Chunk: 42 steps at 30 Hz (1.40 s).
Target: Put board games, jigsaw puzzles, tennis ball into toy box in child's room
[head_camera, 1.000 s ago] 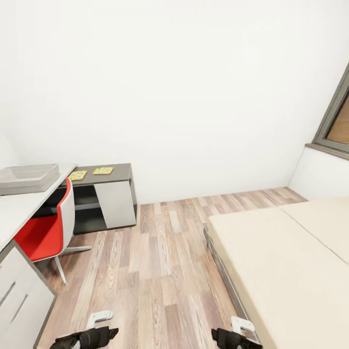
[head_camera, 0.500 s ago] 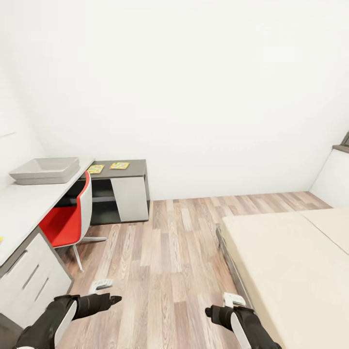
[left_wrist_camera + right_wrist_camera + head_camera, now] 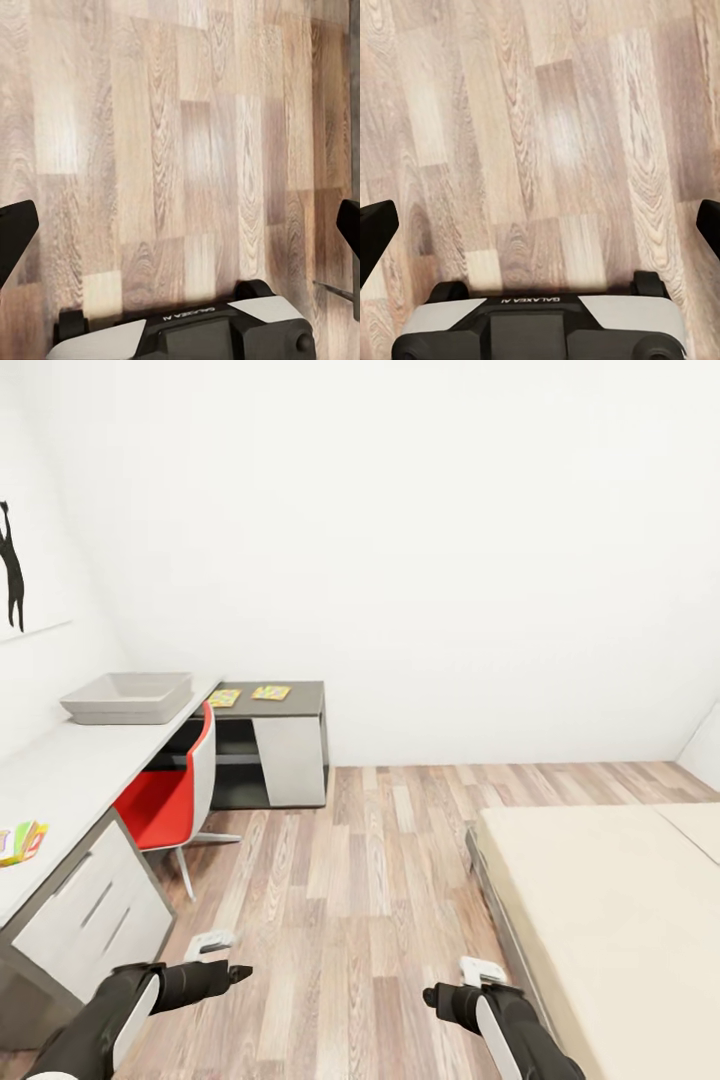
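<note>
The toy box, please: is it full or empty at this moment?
Cannot tell: the toy box is seen from the side, its wall hiding the inside.

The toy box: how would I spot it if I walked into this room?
Find the long pale desk along the left wall, behind the red chair. At its far end sits the toy box, a shallow pale grey tray with sloping walls, unlike the flat colourful puzzles beside it.

Child's bedroom in a home: beige bed (image 3: 610,920), long grey table (image 3: 70,780) with red chair (image 3: 165,805), jigsaw puzzles (image 3: 248,695), toy box (image 3: 128,697), wood-plank floor (image 3: 350,900), white walls.
</note>
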Motion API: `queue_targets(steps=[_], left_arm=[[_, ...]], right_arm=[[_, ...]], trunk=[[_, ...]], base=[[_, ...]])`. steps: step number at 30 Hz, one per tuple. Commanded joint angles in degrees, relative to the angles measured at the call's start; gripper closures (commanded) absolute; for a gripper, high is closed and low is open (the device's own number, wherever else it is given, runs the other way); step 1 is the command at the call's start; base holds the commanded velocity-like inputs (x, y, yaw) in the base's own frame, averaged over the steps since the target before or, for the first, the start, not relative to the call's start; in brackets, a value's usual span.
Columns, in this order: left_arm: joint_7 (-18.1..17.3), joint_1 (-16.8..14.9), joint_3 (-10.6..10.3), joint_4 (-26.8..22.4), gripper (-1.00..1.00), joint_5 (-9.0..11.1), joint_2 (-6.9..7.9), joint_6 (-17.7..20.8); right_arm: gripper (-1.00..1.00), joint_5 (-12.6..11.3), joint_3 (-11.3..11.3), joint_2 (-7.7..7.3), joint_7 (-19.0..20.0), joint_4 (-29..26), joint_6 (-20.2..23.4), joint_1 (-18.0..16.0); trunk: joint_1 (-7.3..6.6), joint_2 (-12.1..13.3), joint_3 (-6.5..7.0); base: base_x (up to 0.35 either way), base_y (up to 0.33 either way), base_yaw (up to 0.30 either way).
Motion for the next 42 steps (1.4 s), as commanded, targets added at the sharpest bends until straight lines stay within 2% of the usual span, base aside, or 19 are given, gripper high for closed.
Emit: queue_targets(steps=[1, 32, 42], left_arm=[[0.0, 0.0, 0.0, 0.0, -1.00, 0.6, -0.02, 0.5], [-0.1, -0.1, 0.2, -0.1, -1.00, 0.6, 0.01, 0.7], [-0.2, -0.1, 0.2, -0.1, -1.00, 0.7, 0.01, 0.9]], right_arm=[[-1.00, -0.5, -0.2, 0.02, -0.1, -0.1, 0.3, 0.0], [-1.00, -0.5, -0.3, 0.23, -0.1, -0.2, -0.6, -0.1], [-1.00, -0.6, -0.3, 0.23, -0.1, -0.3, -0.6, -0.1]], trunk=[[0.03, -0.1, -0.20], [0.03, -0.1, -0.44], [0.03, -0.1, -0.44]], base=[[0.000, 0.000, 0.131], [-0.001, 0.000, 0.013], [-0.135, -0.076, 0.000]])
